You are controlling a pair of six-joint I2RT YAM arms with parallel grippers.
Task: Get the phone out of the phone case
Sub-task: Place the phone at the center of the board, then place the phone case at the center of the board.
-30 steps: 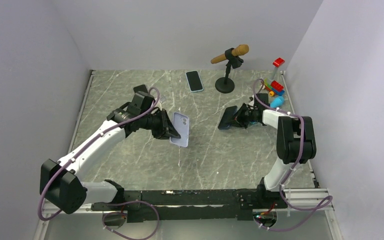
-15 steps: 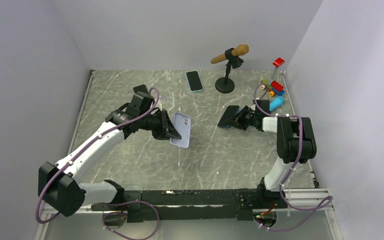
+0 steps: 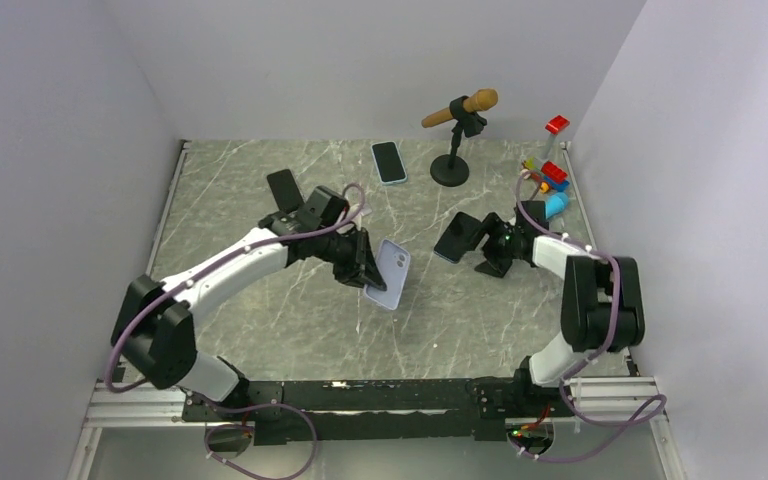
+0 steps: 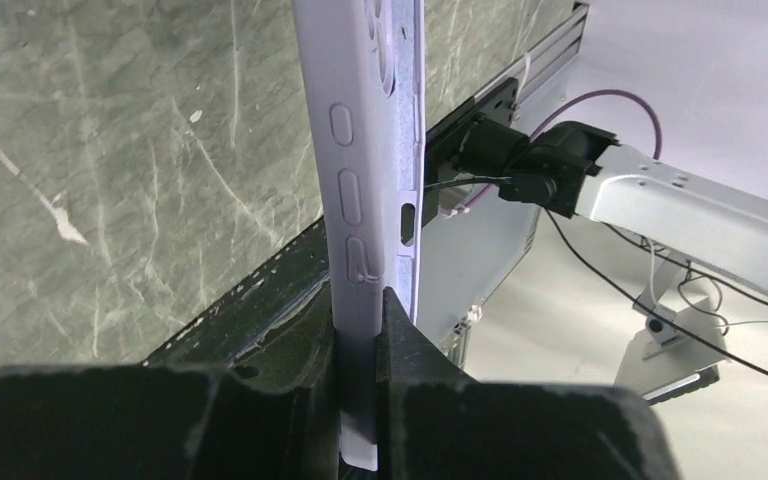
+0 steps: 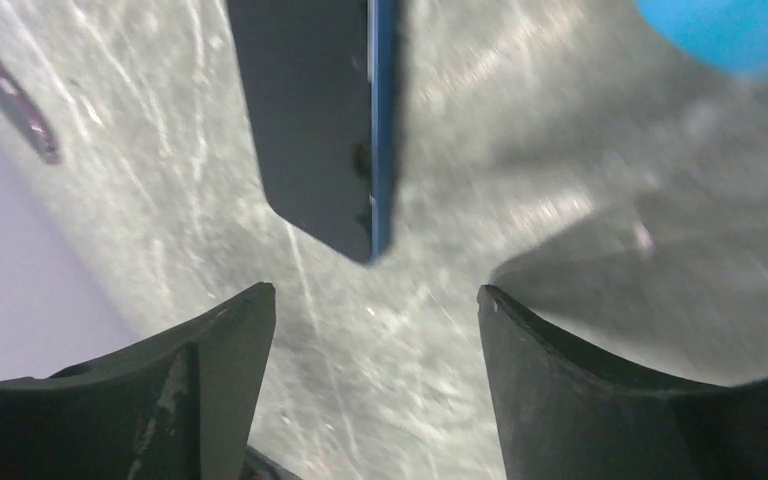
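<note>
Since a second ago my right jaws have spread; the phone (image 3: 457, 236) lies lengthwise just ahead of them, near the microphone stand (image 3: 450, 170). My left jaws pinch the case (image 3: 391, 273).

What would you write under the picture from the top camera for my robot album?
Left gripper pinches the lilac phone case; right gripper is open beside the dark phone.

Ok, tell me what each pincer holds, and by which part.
Left pincer: the lilac phone case, clamped at the end away from its camera cutout. Right pincer: open, nothing held; the dark phone lies just ahead.
</note>
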